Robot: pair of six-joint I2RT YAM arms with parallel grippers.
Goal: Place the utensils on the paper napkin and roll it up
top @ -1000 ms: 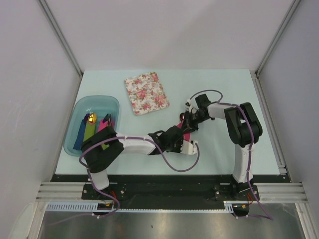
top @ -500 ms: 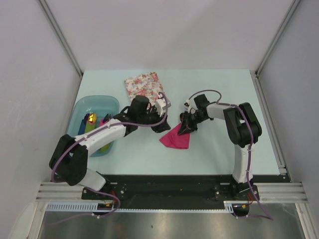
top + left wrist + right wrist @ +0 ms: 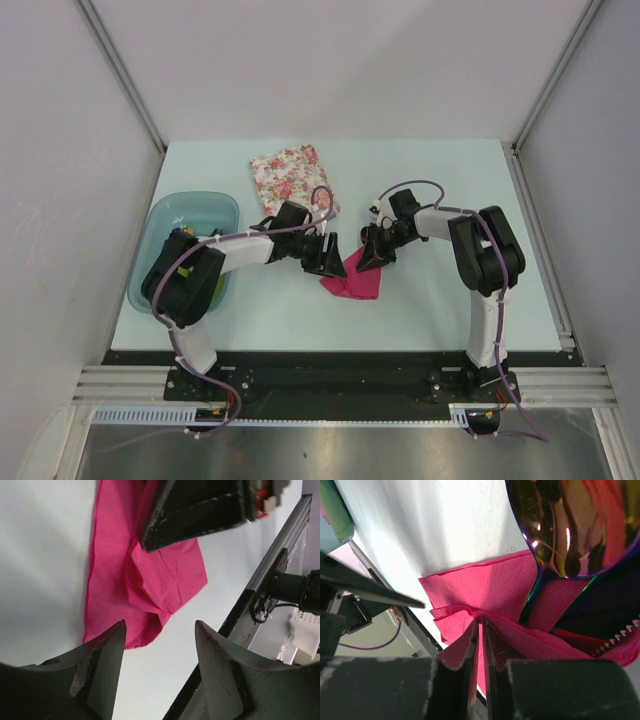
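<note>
The magenta paper napkin point(image 3: 352, 280) lies crumpled and partly folded mid-table. My right gripper point(image 3: 369, 256) is at its upper right edge, shut on a raised fold of the napkin point(image 3: 485, 590); the pinch shows in the right wrist view point(image 3: 481, 626). Next to that fold lies the spoon's shiny bowl point(image 3: 570, 525), and a serrated utensil edge point(image 3: 620, 630) lies partly wrapped in pink paper. My left gripper point(image 3: 333, 258) hovers at the napkin's left edge, open point(image 3: 160, 630) with nothing between its fingers; the napkin point(image 3: 145, 580) lies just beyond them.
A teal tub point(image 3: 160, 218) at the left holds rolled napkins. A white floral napkin point(image 3: 293, 187) lies at the back, just behind the left arm. The table's front rail point(image 3: 270, 565) runs close past the pink napkin.
My left gripper has opened, come off the napkin's front side and swung round to its left edge. The right gripper has stayed shut on the fold.
</note>
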